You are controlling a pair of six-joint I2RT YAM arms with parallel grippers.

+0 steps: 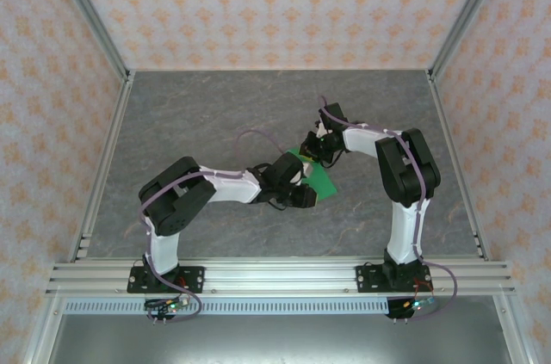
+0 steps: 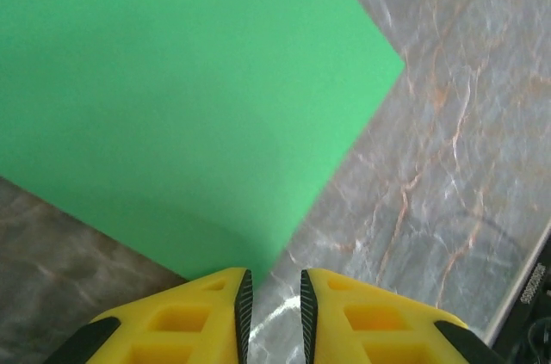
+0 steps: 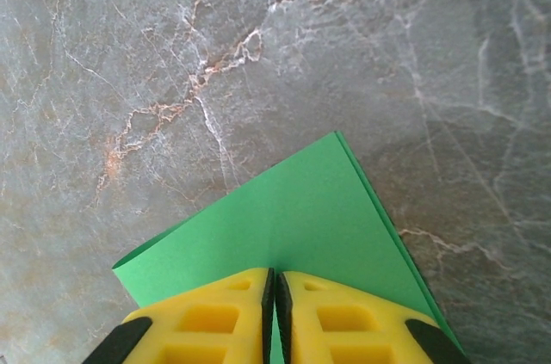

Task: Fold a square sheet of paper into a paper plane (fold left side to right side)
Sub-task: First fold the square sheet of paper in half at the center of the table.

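Note:
The green sheet of paper (image 1: 321,177) lies on the table between the two arms, lying doubled over, with two layers showing along its right edge (image 3: 392,231). My right gripper (image 3: 275,274) is nearly shut, its tips down on the sheet's upper face (image 3: 293,209), and a faint crease runs out from them. In the top view the right gripper (image 1: 319,151) is at the sheet's far end. My left gripper (image 2: 274,282) is open a narrow way at a corner of the paper (image 2: 172,97), with only table between its fingers. From above, the left gripper (image 1: 302,194) is at the sheet's near-left side.
The grey marbled table (image 1: 207,123) is walled by patterned panels (image 1: 52,80) at the left, back and right. An aluminium rail (image 1: 275,276) with both arm bases runs along the near edge.

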